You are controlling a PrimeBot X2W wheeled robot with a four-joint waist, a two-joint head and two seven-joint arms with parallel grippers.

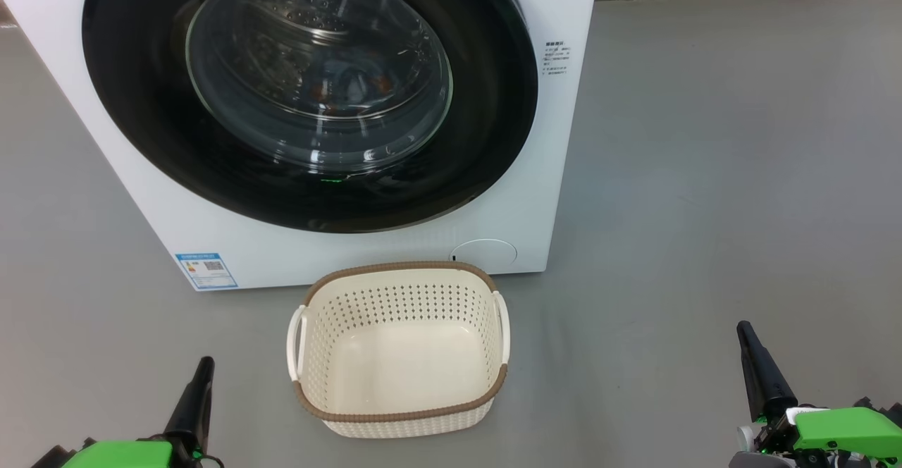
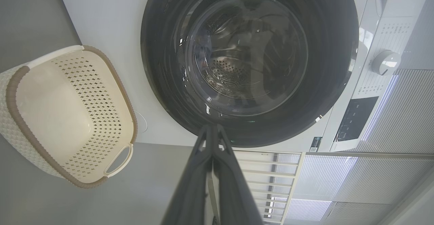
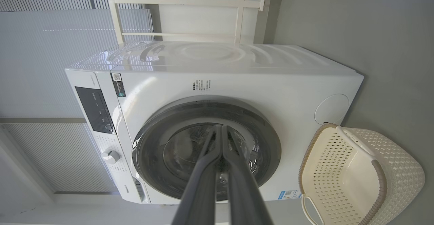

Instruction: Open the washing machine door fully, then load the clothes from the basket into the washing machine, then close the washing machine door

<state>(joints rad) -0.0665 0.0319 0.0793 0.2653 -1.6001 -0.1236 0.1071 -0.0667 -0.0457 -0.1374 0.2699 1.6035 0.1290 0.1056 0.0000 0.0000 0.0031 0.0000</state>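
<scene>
Currently washing machine door [image 1: 141,137] is shut, clothes [image 1: 345,87] seen behind its glass. Empty basket [image 1: 394,268] is set on grey floor [image 1: 705,172] just before it. Nothing is gripped by left claw [image 1: 206,364] or right claw [image 1: 745,330], both pinched tight together.

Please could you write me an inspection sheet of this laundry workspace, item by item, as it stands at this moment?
Surface: grey floor, smooth.
Job's things: washing machine stands on the floor; washing machine door looks closed; blue and orange clothes dimly seen through its glass; basket in front of the machine, nothing in it.
Clutter: nothing seen.
Grippers: left gripper and right gripper sit low on either side of the basket, jaws shut, holding nothing.
Cables: nothing seen.
Surroundings: white railing and blinds behind the machine.
</scene>
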